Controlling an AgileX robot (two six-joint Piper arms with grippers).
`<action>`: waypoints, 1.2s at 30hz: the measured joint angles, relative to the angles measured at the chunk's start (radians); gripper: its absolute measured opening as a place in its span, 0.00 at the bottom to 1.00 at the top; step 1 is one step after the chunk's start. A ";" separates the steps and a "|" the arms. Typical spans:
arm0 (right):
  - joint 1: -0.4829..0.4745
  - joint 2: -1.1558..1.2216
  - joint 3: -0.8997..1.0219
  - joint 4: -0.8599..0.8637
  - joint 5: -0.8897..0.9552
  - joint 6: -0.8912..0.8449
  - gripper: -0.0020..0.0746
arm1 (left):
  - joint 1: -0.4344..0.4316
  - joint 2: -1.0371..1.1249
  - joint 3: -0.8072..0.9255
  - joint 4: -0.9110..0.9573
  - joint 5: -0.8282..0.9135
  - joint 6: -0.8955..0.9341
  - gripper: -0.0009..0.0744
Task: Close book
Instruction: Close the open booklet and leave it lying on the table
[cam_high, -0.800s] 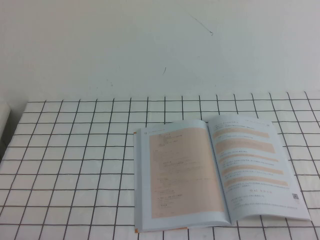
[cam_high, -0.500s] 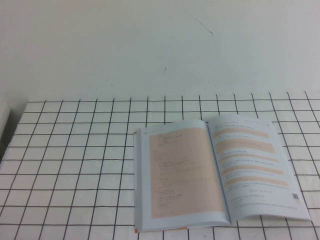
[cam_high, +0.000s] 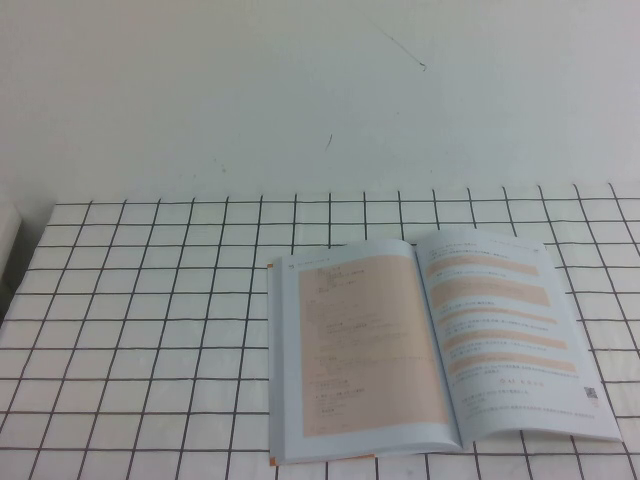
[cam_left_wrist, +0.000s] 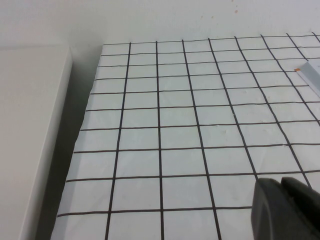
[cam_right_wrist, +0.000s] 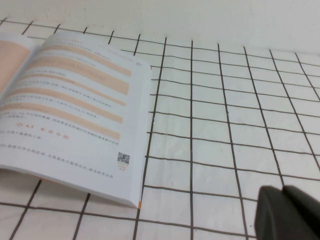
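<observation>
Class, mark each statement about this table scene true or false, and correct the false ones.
1. The book lies open on the table. True.
2. The right gripper touches the book. False: it is apart from it, over bare table.
3. A QR code is printed on its right page. True.
4. The left gripper holds a book corner. False: it is over bare table, away from the book.
5. The table is plain white. False: it bears a black grid.

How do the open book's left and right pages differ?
The left page has one peach block; the right page, several peach bands. The right page shows a QR code; the left page none. Both lie face up. The left gripper hangs over cloth, the right gripper near the book.
</observation>
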 joint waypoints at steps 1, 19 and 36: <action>0.000 0.000 0.000 0.000 0.000 0.000 0.02 | 0.000 0.000 0.000 0.000 0.000 0.000 0.01; 0.000 0.000 0.006 0.000 -0.067 0.000 0.02 | 0.000 0.000 0.006 -0.014 -0.123 0.000 0.01; 0.000 0.000 0.006 0.000 -0.462 0.000 0.02 | 0.000 0.000 0.006 -0.073 -0.513 -0.002 0.01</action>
